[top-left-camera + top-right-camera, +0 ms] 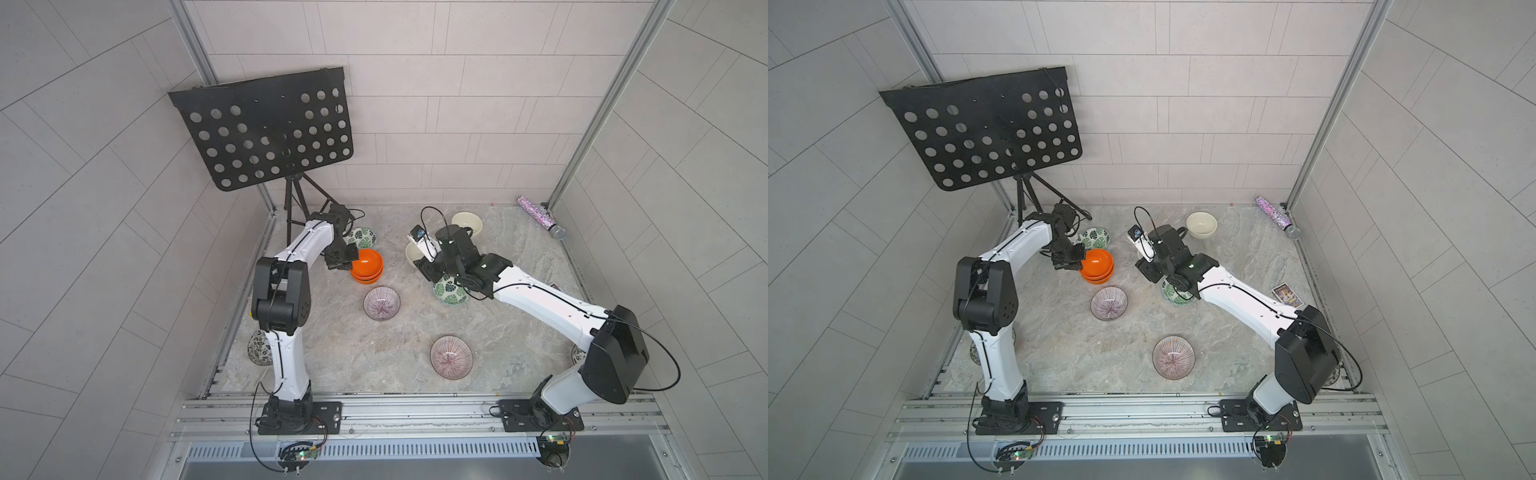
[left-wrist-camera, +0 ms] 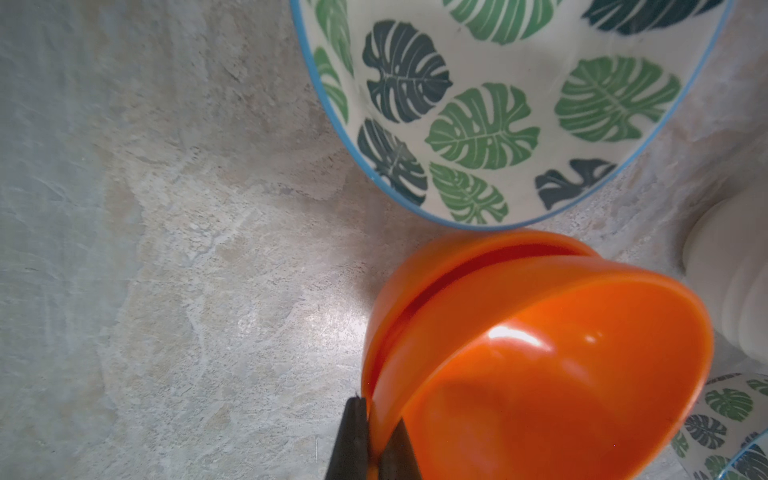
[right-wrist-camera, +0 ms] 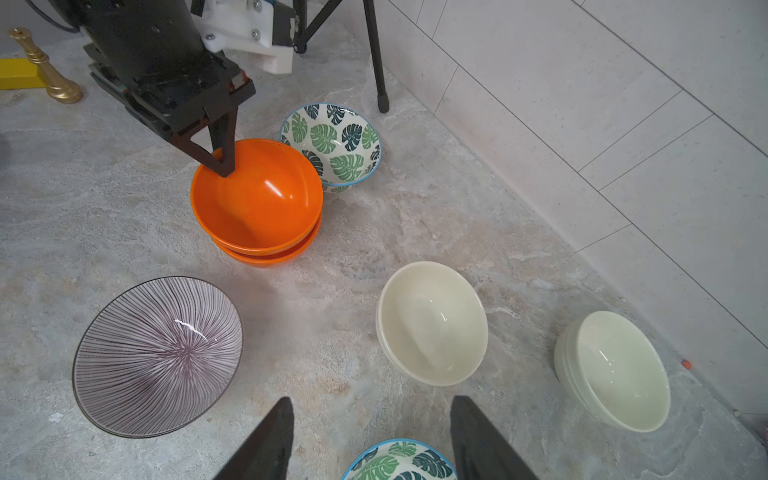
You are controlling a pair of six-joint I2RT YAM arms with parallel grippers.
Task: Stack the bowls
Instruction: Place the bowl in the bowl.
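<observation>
Now, the L gripper (image 3: pixel 224 165) is pinched tight on the rim of the upper orange bowl (image 3: pixel 262 195), one finger inside and one outside. That bowl sits nested in the lower orange bowl (image 3: pixel 266 261), left of table centre. The left wrist view gives the close-up: black fingertips (image 2: pixel 353 432) clamped on the orange rim, w/ the far leaf bowl (image 2: pixel 498 104) just beside the stack; contact can't be told.

The R gripper (image 3: pixel 370 436) shows its fingers only in its own wrist view. They're well apart w/ nothing between them, hovering over the near leaf bowl (image 3: pixel 399 463). In both top views the wrist hides them.

That wrist view also shows both cream bowls whole: the inner cream bowl (image 3: pixel 432 324) and the wall-side cream bowl (image 3: pixel 615 370). In a top view only an edge of the inner cream bowl (image 1: pixel 410 254) shows past the wrist. A gold ornament (image 3: pixel 45 70) and a yellow block (image 3: pixel 18 75) appear from the right wrist only. A printed card (image 1: pixel 1285 295) lies by the right arm.

The far purple bowl (image 1: pixel 381 303) and near purple bowl (image 1: pixel 451 356) stand apart mid-table. A dark-patterned bowl (image 1: pixel 258 347) peeks out behind the L arm.

The table (image 1: pixel 374 374) is a grey-beige marbled stone look. Pale tiled walls (image 1: pixel 457 104) enclose it, w/ an alum. rail (image 1: pixel 415 411) in front. A black perforated music stand (image 1: pixel 266 129) is far left and a glitter tube (image 1: pixel 540 216) far right.
</observation>
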